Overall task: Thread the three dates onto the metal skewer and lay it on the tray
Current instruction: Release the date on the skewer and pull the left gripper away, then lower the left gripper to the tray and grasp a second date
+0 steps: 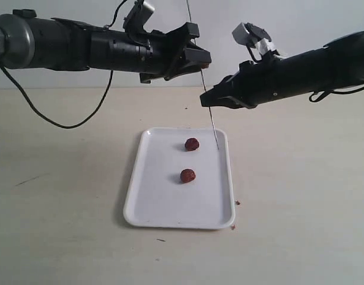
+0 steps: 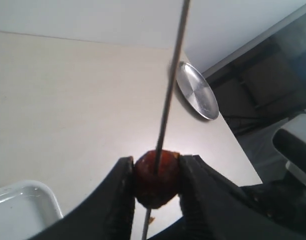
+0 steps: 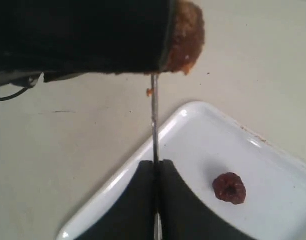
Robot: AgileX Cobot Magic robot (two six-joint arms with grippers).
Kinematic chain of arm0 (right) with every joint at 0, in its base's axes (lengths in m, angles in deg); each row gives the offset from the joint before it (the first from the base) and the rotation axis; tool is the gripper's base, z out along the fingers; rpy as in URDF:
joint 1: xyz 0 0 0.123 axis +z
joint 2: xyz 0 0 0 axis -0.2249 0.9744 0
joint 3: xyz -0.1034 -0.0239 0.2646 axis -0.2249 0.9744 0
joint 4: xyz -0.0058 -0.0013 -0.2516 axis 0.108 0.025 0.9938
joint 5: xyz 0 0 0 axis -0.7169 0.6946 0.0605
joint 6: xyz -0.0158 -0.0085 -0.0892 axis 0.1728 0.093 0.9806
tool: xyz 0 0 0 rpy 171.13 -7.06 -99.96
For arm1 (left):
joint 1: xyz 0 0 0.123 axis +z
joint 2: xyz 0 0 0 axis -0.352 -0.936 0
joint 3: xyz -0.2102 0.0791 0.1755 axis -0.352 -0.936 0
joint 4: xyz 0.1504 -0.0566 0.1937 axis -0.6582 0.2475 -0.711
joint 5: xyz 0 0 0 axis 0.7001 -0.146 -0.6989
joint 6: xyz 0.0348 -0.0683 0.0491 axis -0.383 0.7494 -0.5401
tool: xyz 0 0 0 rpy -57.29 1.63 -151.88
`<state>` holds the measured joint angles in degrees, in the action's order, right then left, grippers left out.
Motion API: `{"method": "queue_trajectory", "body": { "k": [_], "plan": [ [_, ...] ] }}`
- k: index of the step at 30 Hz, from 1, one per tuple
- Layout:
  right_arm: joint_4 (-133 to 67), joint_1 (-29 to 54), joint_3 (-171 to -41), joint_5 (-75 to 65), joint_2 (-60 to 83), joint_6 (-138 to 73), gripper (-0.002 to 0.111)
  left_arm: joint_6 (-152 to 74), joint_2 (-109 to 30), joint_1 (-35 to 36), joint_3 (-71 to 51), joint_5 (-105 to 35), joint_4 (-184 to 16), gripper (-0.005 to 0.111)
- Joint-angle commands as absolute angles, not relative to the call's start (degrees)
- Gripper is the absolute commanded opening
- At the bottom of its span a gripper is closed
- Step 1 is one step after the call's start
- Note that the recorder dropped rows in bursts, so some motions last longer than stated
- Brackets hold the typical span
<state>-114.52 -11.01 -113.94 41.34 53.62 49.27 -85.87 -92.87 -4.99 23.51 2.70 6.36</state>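
The metal skewer [image 1: 212, 127] stands nearly upright above the tray's far right corner, its lower tip just over the rim. My left gripper [image 1: 196, 47] is shut on one date [image 2: 156, 177], and the skewer [image 2: 167, 95] passes straight through that date. Just below it, my right gripper [image 1: 206, 101] is shut on the skewer [image 3: 154, 120], fingers pressed flat together around the rod. Two more dates [image 1: 192, 144] [image 1: 187, 176] lie on the white tray [image 1: 134, 190]. The right wrist view shows one of them [image 3: 229, 188] on the tray [image 3: 202, 130].
A round silver plate [image 2: 196, 91] lies near the table's right edge. Small dark crumbs [image 1: 237, 203] sit on the beige table by the tray's right side. A black cable [image 1: 63, 122] hangs from the left arm.
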Motion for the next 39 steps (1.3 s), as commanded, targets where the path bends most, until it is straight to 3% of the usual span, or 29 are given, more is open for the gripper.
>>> {"method": "queue_trajectory", "body": {
  "k": [1, 18, 25, 39],
  "plan": [
    [-117.06, -10.97, -113.92, 42.42, 53.74, 51.09, 0.000, -86.23, -92.64, -5.67, 23.55, 4.72, 3.47, 0.031],
    [-116.73, -10.97, -113.92, 44.71, 53.74, 51.09, 0.000, -87.45, -92.64, -5.67, 23.55, 5.23, -2.48, 0.067],
    [-113.75, -11.80, -113.92, 39.03, 53.61, 49.78, 0.000, -89.18, -92.29, -5.57, 23.55, 6.22, -10.47, 0.068],
    [-101.60, -17.46, -113.92, 40.77, 50.26, 38.46, 0.000, -82.42, -91.55, -6.48, 23.55, 6.93, -40.45, 0.068]
  ]
}}
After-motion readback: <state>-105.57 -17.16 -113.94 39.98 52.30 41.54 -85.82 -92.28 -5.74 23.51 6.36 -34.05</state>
